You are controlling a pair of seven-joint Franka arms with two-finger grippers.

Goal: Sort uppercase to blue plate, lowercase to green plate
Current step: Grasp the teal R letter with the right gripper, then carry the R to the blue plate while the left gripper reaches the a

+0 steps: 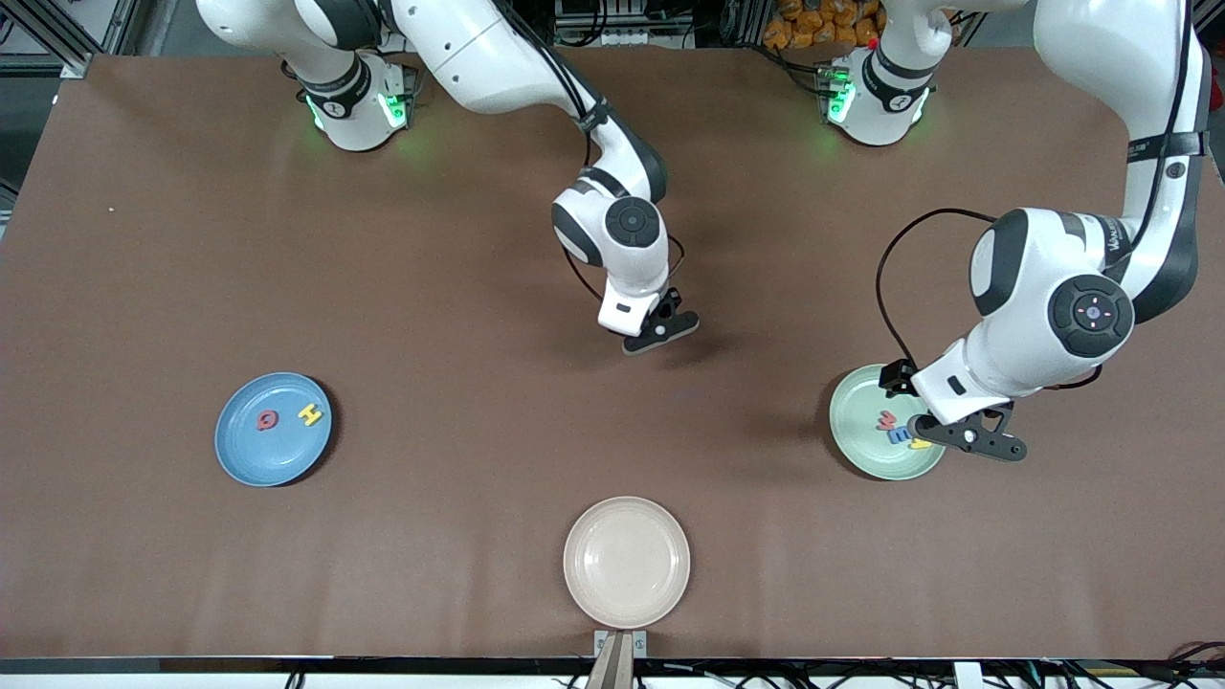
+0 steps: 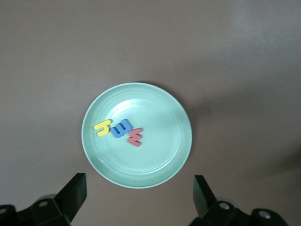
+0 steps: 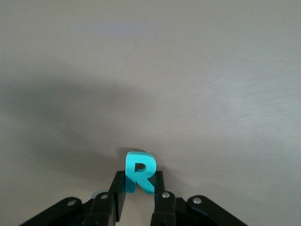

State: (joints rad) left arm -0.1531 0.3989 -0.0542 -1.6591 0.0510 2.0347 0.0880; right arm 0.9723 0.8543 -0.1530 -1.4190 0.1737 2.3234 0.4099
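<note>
Glossy green plate (image 2: 178,155), matt table (image 1: 478,239)

Teal R (image 3: 139,173) upright, pinched over bare table. Red Q (image 1: 267,420) and yellow H (image 1: 310,414) on blue plate (image 1: 251,461) (H at Q's three o'clock). Yellow h (image 2: 102,127), blue m (image 2: 122,129), red w (image 2: 135,137) touching on green plate (image 2: 160,165).

Teal R (image 3: 139,172), pale green plate (image 2: 155,165), blue plate (image 1: 239,459)

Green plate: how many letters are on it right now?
3: yellow h, blue m and red w side by side on the green plate; none appear hidden.
</note>
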